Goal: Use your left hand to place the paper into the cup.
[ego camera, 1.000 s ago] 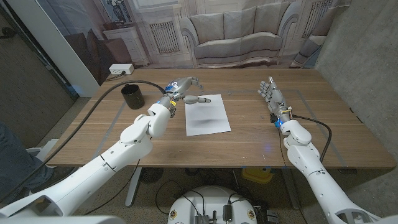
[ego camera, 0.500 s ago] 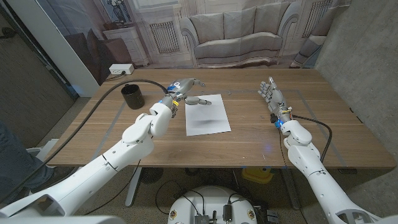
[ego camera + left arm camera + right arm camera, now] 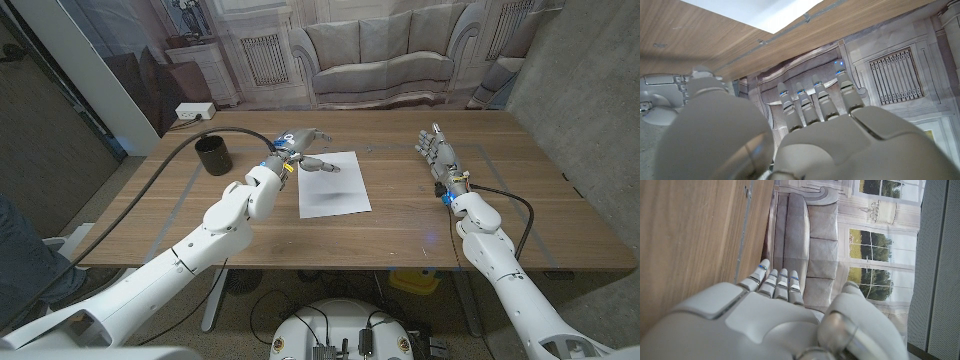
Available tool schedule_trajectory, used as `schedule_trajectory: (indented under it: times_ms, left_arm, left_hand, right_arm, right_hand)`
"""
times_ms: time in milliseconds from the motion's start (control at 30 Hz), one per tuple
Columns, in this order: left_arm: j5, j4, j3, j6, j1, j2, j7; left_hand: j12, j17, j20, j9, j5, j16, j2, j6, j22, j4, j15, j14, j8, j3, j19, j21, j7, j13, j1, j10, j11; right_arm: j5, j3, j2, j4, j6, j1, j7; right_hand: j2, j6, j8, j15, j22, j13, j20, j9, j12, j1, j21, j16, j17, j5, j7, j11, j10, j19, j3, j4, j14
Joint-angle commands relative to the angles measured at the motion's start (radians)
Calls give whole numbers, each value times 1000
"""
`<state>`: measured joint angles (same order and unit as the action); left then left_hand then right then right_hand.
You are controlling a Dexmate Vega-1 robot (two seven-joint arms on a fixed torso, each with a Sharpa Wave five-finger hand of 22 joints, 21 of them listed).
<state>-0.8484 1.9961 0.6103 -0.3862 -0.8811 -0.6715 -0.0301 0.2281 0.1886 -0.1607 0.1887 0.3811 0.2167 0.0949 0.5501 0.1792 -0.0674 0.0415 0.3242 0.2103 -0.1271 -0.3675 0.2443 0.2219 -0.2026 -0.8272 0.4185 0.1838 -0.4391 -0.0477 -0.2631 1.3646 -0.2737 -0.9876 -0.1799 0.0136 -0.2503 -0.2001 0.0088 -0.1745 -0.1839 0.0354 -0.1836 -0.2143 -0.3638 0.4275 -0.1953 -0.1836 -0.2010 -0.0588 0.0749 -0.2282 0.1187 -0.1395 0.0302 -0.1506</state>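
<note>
The left hand [image 3: 303,150] is hovering over the far left corner of the paper [image 3: 333,183], its fingers [image 3: 819,99] spread apart and holding nothing. The black cup [image 3: 212,154] is standing upright near the desk's [image 3: 420,230] far left corner, well apart from the sheet; its inside is too dark to tell what it holds. The white paper is lying flat near the middle of the desk, closer to the far edge. The right hand [image 3: 436,155] is waiting on the right side, fingers straight and parted, gripping nothing, its arm reaching in from the near right corner.
</note>
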Motion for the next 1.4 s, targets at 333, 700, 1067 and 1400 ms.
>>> schedule_trajectory:
  times_ms: [333, 700, 1067, 1400]
  left_arm:
    - [-110, -29, 50, -35, 24, 35, 95]
    - [-164, -44, 71, -59, 31, 58, 145]
    - [-192, -76, 80, -40, 24, 75, 127]
    - [-218, -91, 94, -31, 29, 82, 152]
  left_hand:
    - [-11, 6, -5, 3, 6, -7, -5, -38, 4, -2, 94, 4, -17, -11, -14, 1, -3, -3, -14, -20, -6]
    - [-17, 7, -11, 4, 5, -11, -7, -53, 4, -1, 91, -3, -20, -17, -16, -3, -2, -3, -16, -33, -4]
    - [-21, 8, -16, 5, 5, -14, -10, -75, 5, 0, 91, -9, -25, -24, -17, -7, -2, -4, -19, -46, -4]
    - [-24, 8, -16, 6, 5, -22, -15, -75, 6, 3, 94, -34, -20, -29, -10, -14, -2, -4, -20, -58, -2]
  right_arm:
    - [-1, 1, 1, -6, 2, 4, -1]
    - [-2, 5, -4, 5, 3, -5, 0]
    - [0, 9, -13, 25, 11, -12, 9]
    - [-3, 17, -13, 32, 1, -15, 19]
  right_hand:
    - [0, -2, 3, 4, -3, -1, 29, -6, 0, 5, -9, 2, -3, 5, 1, 3, -4, 10, 8, -1, -5]
    - [0, -3, 4, 2, -3, -1, 28, -6, 1, 6, -13, 2, -2, 5, 2, 2, -4, 11, 9, -2, -5]
    - [0, -3, 4, 2, -3, -1, 29, -6, 1, 6, -17, 2, -2, 5, -1, 2, -3, 12, 10, -3, -7]
    - [2, -3, 4, 1, -3, -2, 29, -6, 1, 6, -20, 2, -2, 5, -1, 1, -4, 14, 11, -4, -7]
